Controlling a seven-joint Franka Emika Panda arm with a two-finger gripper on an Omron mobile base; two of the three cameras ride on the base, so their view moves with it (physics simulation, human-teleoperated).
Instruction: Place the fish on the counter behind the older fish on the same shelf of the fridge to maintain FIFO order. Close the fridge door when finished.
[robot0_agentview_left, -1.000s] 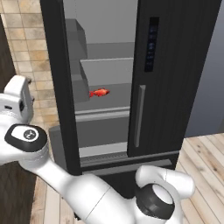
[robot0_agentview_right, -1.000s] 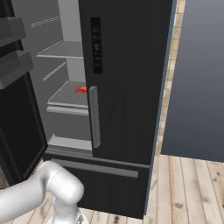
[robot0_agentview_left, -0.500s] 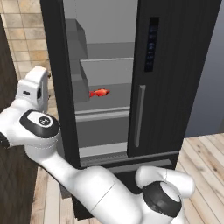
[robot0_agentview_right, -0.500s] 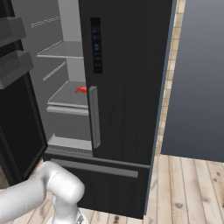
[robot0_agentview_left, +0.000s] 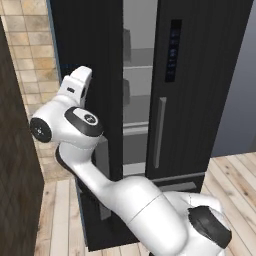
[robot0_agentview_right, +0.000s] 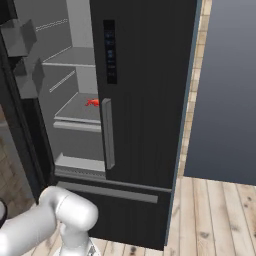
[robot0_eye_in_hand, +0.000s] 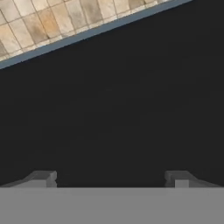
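The right base view looks past the open edge of the fridge (robot0_agentview_right: 145, 100) into its grey interior, and there the fish (robot0_agentview_right: 92, 102) shows: a small bright red-orange shape with a forked tail, lying on the shelf (robot0_agentview_right: 75, 115) near its right edge, just beside the handle of the closed right door (part of the fish may be hidden behind that handle). A second fish cannot be made out on the shelf from here.

The left base view sees the interior as a narrow grey strip between the two black panels, because the door (robot0_agentview_left: 92, 75) stands swung most of the way across the opening; the fish is hidden from this side. In this view the arm rises from the lower right and bends up to the hand, which sits against the outer face of the door, near its left edge.

The hand view faces that black door panel close up, with tan wall tiles past its edge at the top. The gripper (robot0_eye_in_hand: 111, 179) has its two fingertips (robot0_eye_in_hand: 43, 178) spread wide apart, with nothing between them.
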